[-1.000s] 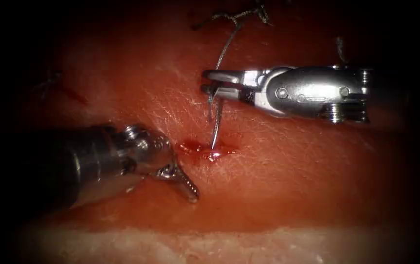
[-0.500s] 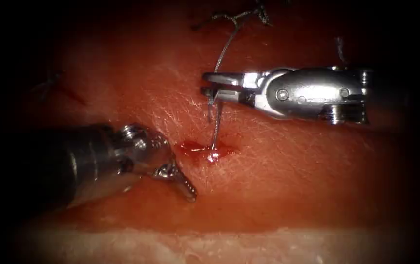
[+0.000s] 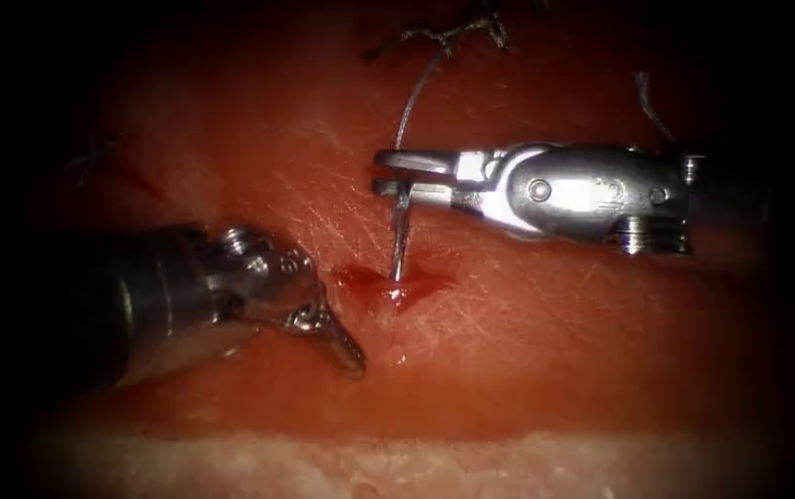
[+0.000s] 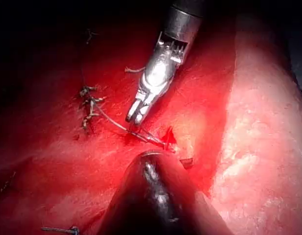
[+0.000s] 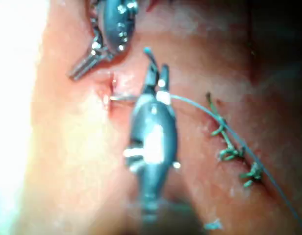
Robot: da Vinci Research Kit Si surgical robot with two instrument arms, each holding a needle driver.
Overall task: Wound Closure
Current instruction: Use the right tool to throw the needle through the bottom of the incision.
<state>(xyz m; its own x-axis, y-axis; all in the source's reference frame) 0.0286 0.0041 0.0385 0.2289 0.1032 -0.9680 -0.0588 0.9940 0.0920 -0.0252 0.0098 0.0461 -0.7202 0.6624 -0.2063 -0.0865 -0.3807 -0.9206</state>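
Clearly the right pincer, clenched on the needle near its upper end, needs a firm hold along the curve, since the tip sits in the red fluid at the cut in the tissue, while the left pincer rests clenched and empty just left of it.

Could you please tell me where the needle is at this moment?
In the endoscope view the needle hangs from the right tool, its lower end in the cut, just right of the left tool.
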